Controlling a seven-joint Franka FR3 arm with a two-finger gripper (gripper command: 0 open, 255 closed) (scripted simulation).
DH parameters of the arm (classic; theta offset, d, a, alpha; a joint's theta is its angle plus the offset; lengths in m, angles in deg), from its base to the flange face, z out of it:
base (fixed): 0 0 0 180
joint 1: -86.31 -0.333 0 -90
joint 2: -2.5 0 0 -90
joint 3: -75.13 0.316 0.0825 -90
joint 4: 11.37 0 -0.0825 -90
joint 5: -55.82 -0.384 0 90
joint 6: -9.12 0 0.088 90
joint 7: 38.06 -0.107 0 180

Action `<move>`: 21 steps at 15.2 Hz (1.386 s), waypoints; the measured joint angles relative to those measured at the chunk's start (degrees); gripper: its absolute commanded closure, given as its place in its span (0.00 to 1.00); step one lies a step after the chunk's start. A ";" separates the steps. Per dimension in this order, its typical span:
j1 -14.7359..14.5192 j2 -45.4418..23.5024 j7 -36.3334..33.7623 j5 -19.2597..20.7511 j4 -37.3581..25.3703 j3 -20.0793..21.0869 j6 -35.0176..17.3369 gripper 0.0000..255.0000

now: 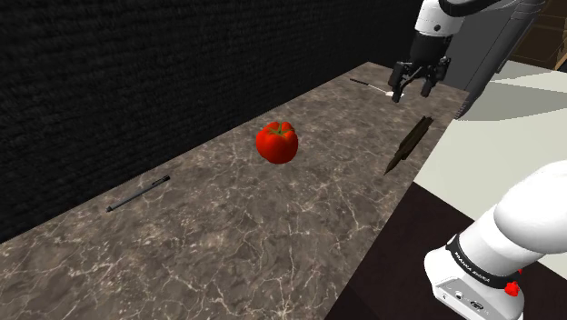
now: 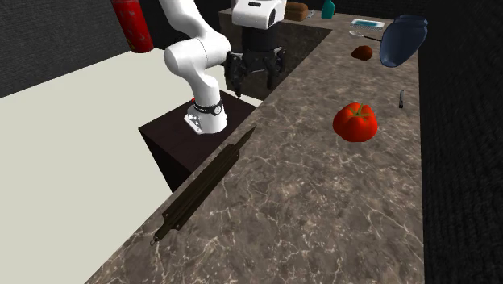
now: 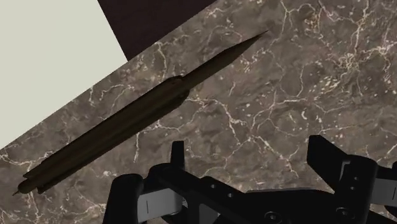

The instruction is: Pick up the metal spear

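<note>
The spear (image 1: 411, 144) is a long, dark, slim shaft with a pointed tip. It lies flat on the brown marble counter (image 1: 273, 236), close to the edge on the stand's side. In the second exterior view the spear (image 2: 205, 184) runs along that edge. My black gripper (image 1: 416, 84) hangs in the air above the counter, open and holding nothing. The second exterior view has the gripper (image 2: 256, 74) well above the spear's pointed end. Seen from the wrist, the spear (image 3: 133, 114) lies diagonally ahead of the gripper (image 3: 251, 156), clear of both fingers.
A red tomato (image 1: 277, 142) sits mid-counter, with a thin dark rod (image 1: 138, 194) farther along and a dark-handled utensil (image 1: 373, 86) with a white head beyond the gripper. A blue vase (image 2: 401, 40), a brown lump (image 2: 362, 52) and a red cylinder (image 2: 133, 24) appear in the second exterior view.
</note>
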 measured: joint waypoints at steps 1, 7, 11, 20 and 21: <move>1.24 -1.12 -2.04 0.04 0.69 -0.50 -1.85 0.00; 7.72 -7.11 -15.40 -0.64 4.98 -2.38 -12.35 0.00; 11.91 -12.14 -23.72 -1.20 7.28 -4.10 -19.88 0.00; 17.26 -18.95 -34.61 -2.45 12.18 -6.77 -32.20 0.00; 17.24 -19.58 -34.63 -2.53 12.58 -6.82 -33.23 0.00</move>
